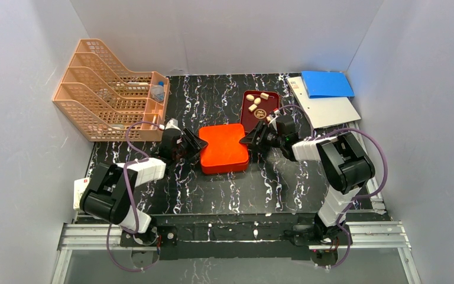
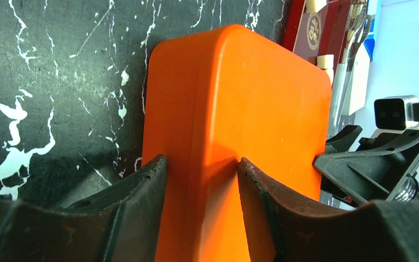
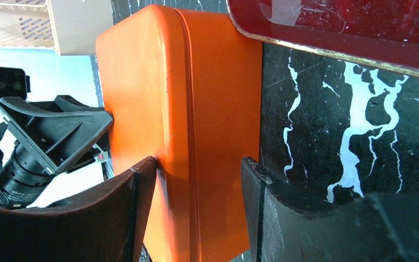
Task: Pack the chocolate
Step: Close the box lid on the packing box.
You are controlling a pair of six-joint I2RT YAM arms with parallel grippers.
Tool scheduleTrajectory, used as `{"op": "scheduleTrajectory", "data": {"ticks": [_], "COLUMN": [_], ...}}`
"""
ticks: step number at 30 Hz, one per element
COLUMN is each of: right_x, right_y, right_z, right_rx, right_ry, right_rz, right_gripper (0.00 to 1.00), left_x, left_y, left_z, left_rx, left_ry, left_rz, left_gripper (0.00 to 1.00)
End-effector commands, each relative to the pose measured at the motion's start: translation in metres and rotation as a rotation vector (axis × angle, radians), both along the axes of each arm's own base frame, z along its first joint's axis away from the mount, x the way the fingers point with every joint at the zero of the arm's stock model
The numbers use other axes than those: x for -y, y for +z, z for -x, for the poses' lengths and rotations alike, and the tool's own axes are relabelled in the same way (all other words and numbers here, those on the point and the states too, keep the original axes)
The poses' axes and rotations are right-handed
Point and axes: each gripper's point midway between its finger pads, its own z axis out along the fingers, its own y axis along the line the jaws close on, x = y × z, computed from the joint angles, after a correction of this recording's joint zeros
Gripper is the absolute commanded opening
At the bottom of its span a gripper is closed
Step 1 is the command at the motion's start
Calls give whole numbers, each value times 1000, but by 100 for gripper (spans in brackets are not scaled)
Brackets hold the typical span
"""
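Your left gripper is part open around the orange box; the right gripper is straddling it, grip unclear. The chocolate is sitting in the red tray toward the worktop's far edge, likely light and slippery; pinch pieces across their middles.

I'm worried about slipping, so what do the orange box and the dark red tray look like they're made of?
The orange box: probably moulded plastic, smooth semi-matte, judging by rounded corners and soft sheen. The dark red tray: glossy, maybe plastic or coated card, given sharp reflections and a gold rim line; unclear which.
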Motion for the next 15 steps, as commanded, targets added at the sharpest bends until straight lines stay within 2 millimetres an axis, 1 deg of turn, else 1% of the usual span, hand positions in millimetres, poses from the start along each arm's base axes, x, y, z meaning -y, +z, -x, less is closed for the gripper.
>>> {"op": "scheduleTrajectory", "data": {"ticks": [1,5,8,15], "right_x": [-6,-6,-5,-4], "right_y": [-4,-13,-19,-35], "right_z": [-4,-1,4,21], "right_rx": [0,-27,-46,-94], "right_ry": [18,14,8,4], "right_rz": [10,19,24,38], "right_gripper": [66,65,64,58], "left_x": [6,8,10,14], "left_y": [-12,-15,-17,-25], "left_z": [6,5,4,8], "left_rx": [-48,-55,-66,-91], "left_ry": [-37,-44,-52,-70], "left_rz": [-31,-35,-39,-46], "left_gripper": [47,47,46,46]}}
